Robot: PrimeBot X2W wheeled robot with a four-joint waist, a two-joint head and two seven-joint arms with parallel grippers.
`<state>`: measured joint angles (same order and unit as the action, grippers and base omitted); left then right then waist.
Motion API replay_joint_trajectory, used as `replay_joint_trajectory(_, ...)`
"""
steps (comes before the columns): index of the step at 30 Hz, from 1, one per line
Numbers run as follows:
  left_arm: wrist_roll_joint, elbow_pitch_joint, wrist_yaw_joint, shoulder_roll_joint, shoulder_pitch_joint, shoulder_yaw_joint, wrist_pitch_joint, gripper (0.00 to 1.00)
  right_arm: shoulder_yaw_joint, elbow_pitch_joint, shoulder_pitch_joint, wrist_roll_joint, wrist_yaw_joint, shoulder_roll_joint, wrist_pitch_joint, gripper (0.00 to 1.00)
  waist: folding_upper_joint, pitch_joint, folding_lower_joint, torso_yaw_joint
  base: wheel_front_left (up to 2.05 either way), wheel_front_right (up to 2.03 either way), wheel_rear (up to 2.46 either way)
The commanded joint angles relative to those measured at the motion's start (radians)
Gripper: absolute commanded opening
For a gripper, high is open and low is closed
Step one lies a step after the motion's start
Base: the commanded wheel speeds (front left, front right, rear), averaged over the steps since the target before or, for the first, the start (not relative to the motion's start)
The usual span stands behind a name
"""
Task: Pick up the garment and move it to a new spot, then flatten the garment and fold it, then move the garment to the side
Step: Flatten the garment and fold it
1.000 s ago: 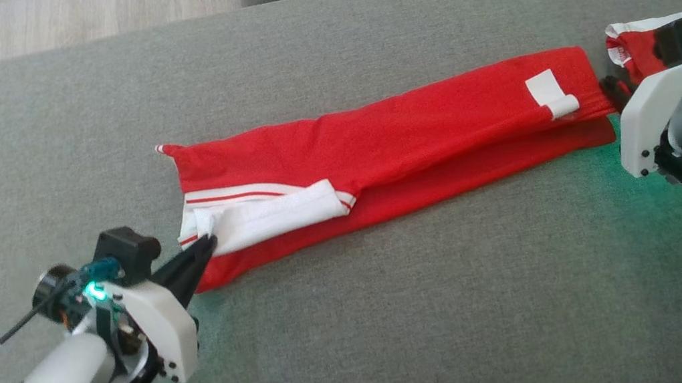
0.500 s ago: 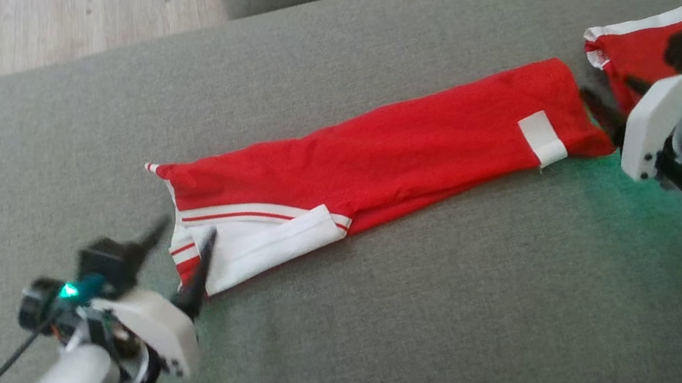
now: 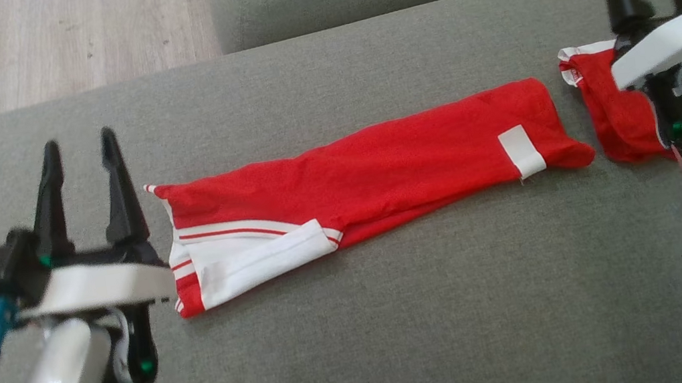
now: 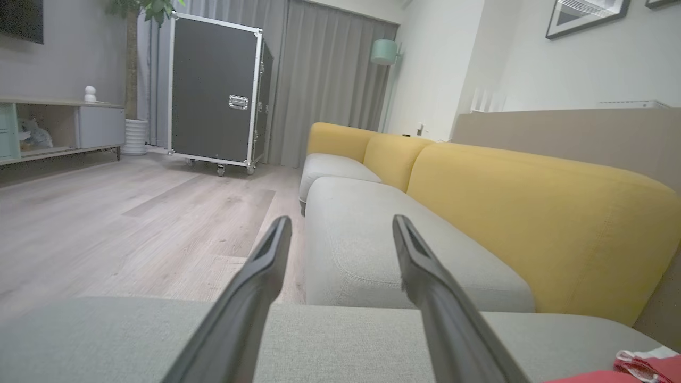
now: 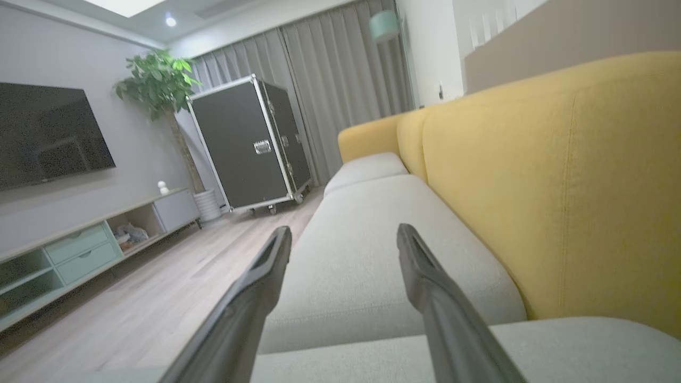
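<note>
Grey sofa seat [image 3: 400,318] below, both pairs of jaws stand wide apart and empty, pointing away. Between them lies the folded red garment [image 3: 371,167], long axis left to right, striped end just beside the left jaws.

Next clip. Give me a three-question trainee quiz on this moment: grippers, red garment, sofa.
1. True or false: the left gripper is shut on the red garment.
2. What does the garment lie on? A) wooden floor B) grey sofa cushion C) table
3. Fill in: the white patch sits near the garment's ____ end (the robot's left or right).
Key: 1 false, it is open and holds nothing; 2 B; 3 right.
</note>
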<state>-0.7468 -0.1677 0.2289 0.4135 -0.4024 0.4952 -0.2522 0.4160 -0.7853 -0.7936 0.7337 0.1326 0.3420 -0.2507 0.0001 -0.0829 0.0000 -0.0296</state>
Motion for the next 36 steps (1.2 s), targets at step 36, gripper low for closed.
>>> replay_joint_trajectory(36, 0.524, -0.018, -0.342, -0.361, 0.222, -0.474, -0.009, 1.00, -0.496, 0.093, 0.308, -0.601, -0.002, -0.289, 0.066, 1.00, -0.0001, -0.096, 0.0000, 0.058, 0.00, 0.00, 0.00)
